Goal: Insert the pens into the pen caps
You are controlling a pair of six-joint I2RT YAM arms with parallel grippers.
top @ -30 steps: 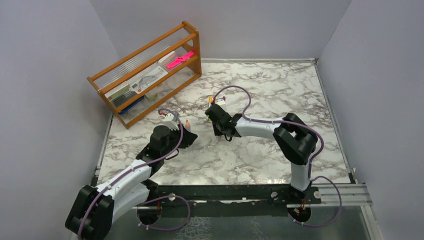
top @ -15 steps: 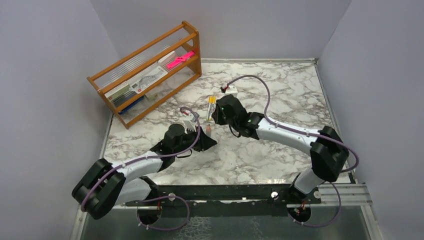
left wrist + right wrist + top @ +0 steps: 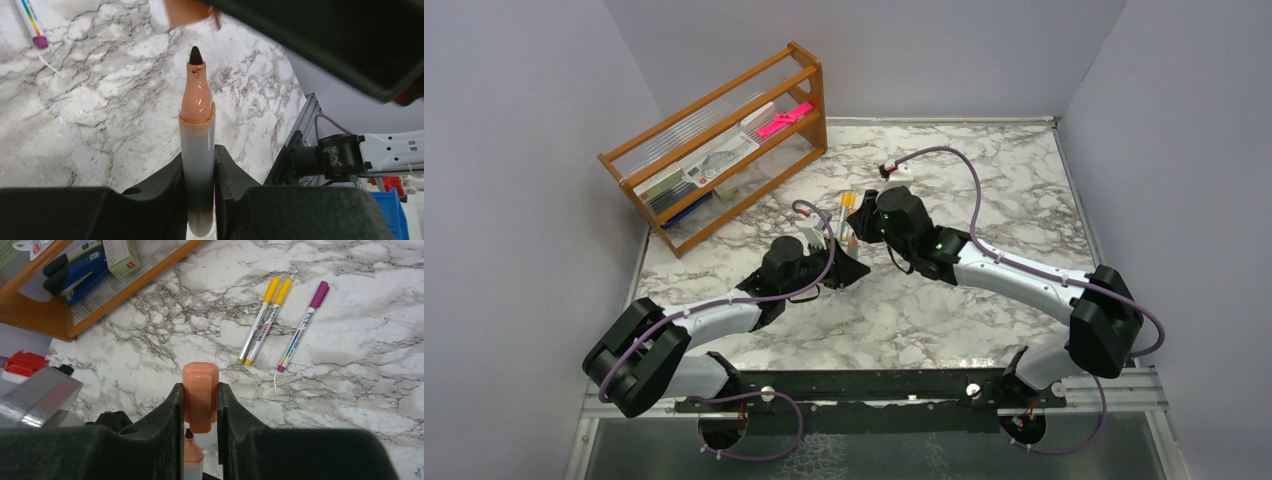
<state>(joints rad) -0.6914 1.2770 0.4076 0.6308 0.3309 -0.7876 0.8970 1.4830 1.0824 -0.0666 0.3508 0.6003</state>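
Note:
My left gripper [image 3: 199, 165] is shut on an uncapped pen [image 3: 197, 130] with a pale grey barrel, an orange neck and a dark tip pointing up. My right gripper [image 3: 200, 400] is shut on an orange cap [image 3: 200, 395]. The cap's open end sits just above the pen's tip [image 3: 189, 434], a small gap between them. In the top view the two grippers meet near the table's middle, left [image 3: 849, 262], right [image 3: 861, 228]. Three capped pens lie on the marble: two with yellow caps [image 3: 265, 315] and one with a purple cap [image 3: 303, 327].
A wooden rack [image 3: 714, 150] with a stapler, boxes and a bright pink flat item [image 3: 784, 119] stands at the back left. The marble table [image 3: 984, 190] is walled by grey panels on three sides.
Both arms have come together. The left gripper moved right and back with the pen, and the right gripper moved up with the cap, ending above the pen's tip.

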